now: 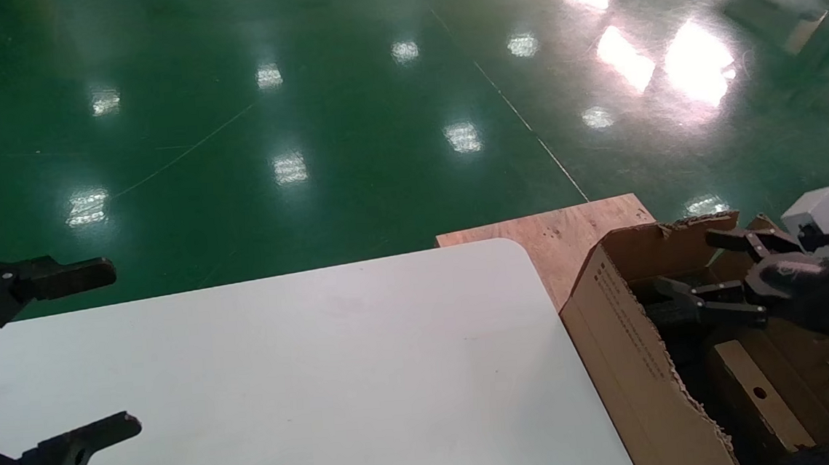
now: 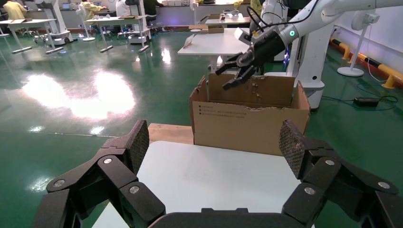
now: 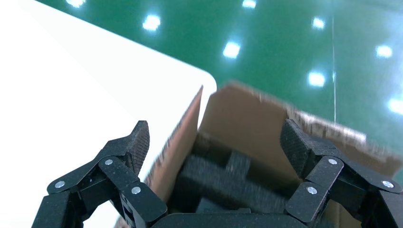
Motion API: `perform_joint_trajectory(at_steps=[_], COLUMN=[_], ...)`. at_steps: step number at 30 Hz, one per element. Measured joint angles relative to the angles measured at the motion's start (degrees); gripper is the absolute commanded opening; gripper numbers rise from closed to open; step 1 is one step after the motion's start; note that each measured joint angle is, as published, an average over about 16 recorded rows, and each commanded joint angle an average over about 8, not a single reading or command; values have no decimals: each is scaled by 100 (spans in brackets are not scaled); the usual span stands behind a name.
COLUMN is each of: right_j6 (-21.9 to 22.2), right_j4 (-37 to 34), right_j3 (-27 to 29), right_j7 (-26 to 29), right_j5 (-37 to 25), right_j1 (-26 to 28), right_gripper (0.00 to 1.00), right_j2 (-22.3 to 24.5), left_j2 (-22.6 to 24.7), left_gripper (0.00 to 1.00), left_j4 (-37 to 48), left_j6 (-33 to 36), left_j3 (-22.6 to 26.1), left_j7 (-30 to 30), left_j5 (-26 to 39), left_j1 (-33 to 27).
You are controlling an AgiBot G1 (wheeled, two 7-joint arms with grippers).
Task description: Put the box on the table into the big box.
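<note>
Lying in the big box point(image 1: 622, 335), glossy brown box point(image 1: 758, 394), round hole

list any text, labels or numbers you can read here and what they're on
None of the text can be read.
Big box: lines of small black print on its outer side wall, visible in the head view and the left wrist view, too small to make out.
The box inside the big box: no print visible, only a round hole in its top.
Table, plywood board, left end effector and right end effector: no markings visible.
</note>
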Motion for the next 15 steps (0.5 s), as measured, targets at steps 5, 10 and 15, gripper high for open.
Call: perform_joint_trajectory(at_steps=[5, 10, 15], right_j6=[185, 282, 226], right_j4=[326, 439, 451], right_j3=[217, 303, 530], right_j7=[55, 99, 112], right_j5=[-134, -202, -221], right_j1=[-85, -144, -318], right_gripper=[100, 100, 100], right_j2=[-17, -34, -122], left_j2=[0, -1, -1], left_gripper=[100, 100, 100], left_j4=[0, 1, 1], left_j6=[-1, -1, -2], left_j3=[0, 0, 0], left_j7=[0, 0, 1], left_j5=[0, 0, 0], left_j1=[0, 1, 1])
